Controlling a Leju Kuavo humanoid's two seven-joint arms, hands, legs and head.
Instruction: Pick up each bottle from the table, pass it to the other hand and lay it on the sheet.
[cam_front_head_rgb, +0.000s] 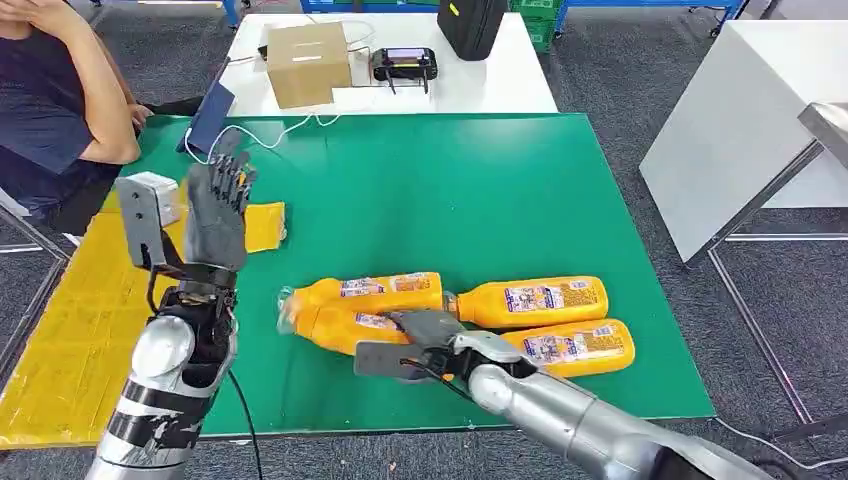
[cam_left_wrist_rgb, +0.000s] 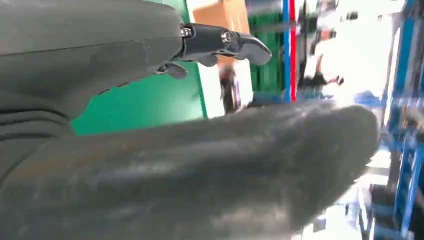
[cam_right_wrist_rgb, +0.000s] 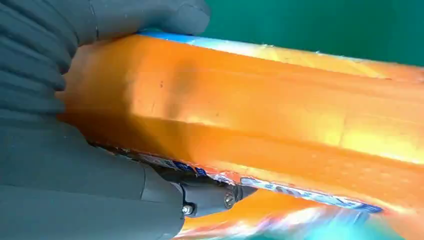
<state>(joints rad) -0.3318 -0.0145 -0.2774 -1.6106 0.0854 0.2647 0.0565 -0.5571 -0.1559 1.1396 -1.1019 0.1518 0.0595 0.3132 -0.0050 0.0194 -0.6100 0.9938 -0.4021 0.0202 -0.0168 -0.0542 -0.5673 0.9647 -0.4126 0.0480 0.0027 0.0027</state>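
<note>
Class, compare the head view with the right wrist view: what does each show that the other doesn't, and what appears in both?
Head view alone: the whole green table, four orange bottles lying together, the yellow sheet, the raised left robot hand holding nothing, a cardboard box and a seated person.

Right wrist view alone: close detail of the thumb and fingers wrapped around the bottle's body.

Both: the right robot hand gripping one orange bottle over the green surface.
</note>
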